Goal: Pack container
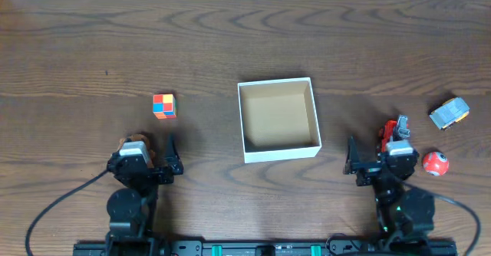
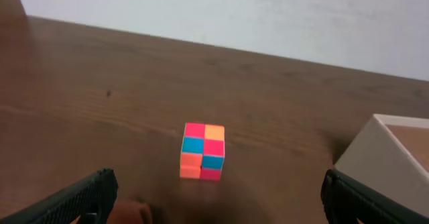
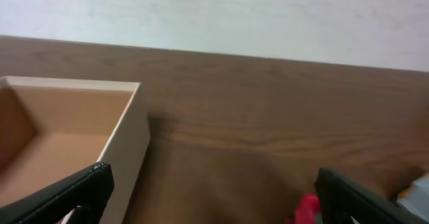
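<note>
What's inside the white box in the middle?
Nothing yet. The box shows only its bare brown bottom. From above the whole floor is visible, so nothing is hiding there. The colorful cube and red ball sit outside it.

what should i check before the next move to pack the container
1. Container empty, top open: ok.
2. Left gripper open: ok.
3. Cube centred ahead of left gripper, untouched: ok.
4. Right gripper open: ok.
5. Red toy centred ahead of right gripper: not ok, well off-centre in the wrist view.
</note>
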{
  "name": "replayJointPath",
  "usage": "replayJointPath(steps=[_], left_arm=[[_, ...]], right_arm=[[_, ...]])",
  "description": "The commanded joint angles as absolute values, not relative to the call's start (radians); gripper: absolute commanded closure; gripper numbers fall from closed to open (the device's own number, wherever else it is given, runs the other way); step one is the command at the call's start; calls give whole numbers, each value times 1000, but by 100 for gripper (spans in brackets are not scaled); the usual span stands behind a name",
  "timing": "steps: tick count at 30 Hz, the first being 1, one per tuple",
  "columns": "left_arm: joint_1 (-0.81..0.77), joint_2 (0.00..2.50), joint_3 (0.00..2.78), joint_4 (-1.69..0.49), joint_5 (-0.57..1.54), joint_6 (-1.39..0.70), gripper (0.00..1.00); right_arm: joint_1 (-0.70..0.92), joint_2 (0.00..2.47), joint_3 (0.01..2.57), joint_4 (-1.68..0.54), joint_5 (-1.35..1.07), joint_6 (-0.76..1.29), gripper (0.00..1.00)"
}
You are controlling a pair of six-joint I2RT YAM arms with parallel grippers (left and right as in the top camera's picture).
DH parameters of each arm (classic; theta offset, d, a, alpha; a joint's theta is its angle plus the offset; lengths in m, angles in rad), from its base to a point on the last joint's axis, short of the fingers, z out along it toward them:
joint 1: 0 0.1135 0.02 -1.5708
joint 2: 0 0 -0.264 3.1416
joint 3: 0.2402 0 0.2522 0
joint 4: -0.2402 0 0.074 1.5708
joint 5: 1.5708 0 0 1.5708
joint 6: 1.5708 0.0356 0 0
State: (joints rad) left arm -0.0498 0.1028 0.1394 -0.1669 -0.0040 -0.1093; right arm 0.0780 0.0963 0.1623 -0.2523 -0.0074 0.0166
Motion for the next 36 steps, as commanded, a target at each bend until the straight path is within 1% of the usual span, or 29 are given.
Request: replayJointPath(steps=[1, 7, 12, 14, 16, 18, 21, 29, 36], left_arm=[[-51, 188, 299, -218, -12, -144, 2], [-51, 439, 558, -414, -11, -144, 2], [-51, 646, 756, -609, -6, -144, 2], [-51, 709, 815, -672, -6, -144, 2], [-51, 757, 853, -704, 19, -144, 2], [-51, 782, 868, -722, 51, -144, 2], [-51, 789, 868, -727, 76, -144, 2], [-51, 789, 868, -730, 76, -144, 2], [-51, 789, 868, -729, 76, -144, 2]], right_arm=[[23, 199, 350, -341, 34, 56, 1], [-114, 506, 706, -633, 23, 86, 1], [-242, 795, 985, -892, -108, 84, 1], [-294, 914, 1085, -992, -190, 52, 1], [-337, 1039, 1188, -1099, -270, 29, 1], [-357, 1144, 1269, -1174, -288, 28, 1], [-364, 1247, 1321, -1205, -251, -17, 1], [-369, 1470, 1322, -1205, -56, 55, 1], [-365, 1603, 1320, -1178, 11, 55, 1]])
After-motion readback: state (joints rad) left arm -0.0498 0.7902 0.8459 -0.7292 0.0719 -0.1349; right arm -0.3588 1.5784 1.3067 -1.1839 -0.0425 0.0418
